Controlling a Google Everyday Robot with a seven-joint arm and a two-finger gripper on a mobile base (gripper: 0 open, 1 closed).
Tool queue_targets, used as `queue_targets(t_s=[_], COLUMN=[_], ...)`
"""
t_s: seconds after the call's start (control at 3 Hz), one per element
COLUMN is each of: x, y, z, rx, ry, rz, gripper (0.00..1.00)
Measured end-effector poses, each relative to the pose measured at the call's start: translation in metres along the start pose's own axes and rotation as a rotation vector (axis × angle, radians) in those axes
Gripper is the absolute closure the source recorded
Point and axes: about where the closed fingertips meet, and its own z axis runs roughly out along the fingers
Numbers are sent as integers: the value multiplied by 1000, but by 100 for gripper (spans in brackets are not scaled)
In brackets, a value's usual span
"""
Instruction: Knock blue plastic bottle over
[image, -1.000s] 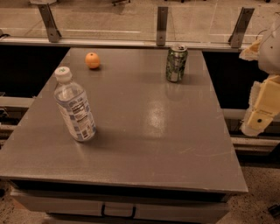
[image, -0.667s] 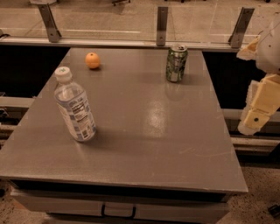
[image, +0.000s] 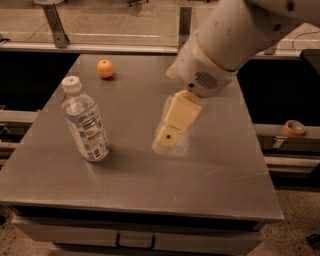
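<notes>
blue plastic bottle (image: 86, 122) upright, claw (image: 169, 137) nearby

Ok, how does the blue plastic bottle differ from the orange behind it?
The blue plastic bottle is tall, clear and labelled, with a white cap; the orange is small, round and plain. The bottle stands on its base near the table's left side; the orange sits near the far edge. Both rest on the table, untouched by the gripper, which hangs over mid-table, right of the bottle.

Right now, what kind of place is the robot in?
Probably a robot test lab: a grey table holding a blue plastic bottle and an orange, with the gripper above its middle.
</notes>
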Motion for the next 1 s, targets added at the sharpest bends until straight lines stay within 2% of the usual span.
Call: queue_targets(t_s=[0.33, 0.67, 1.0], x=[-19, -19, -20], y=[0, 1, -1], z=[4, 4, 12], rx=[9, 8, 4], ry=[-35, -34, -70], rz=[-18, -19, -29], gripper=[0, 0, 0])
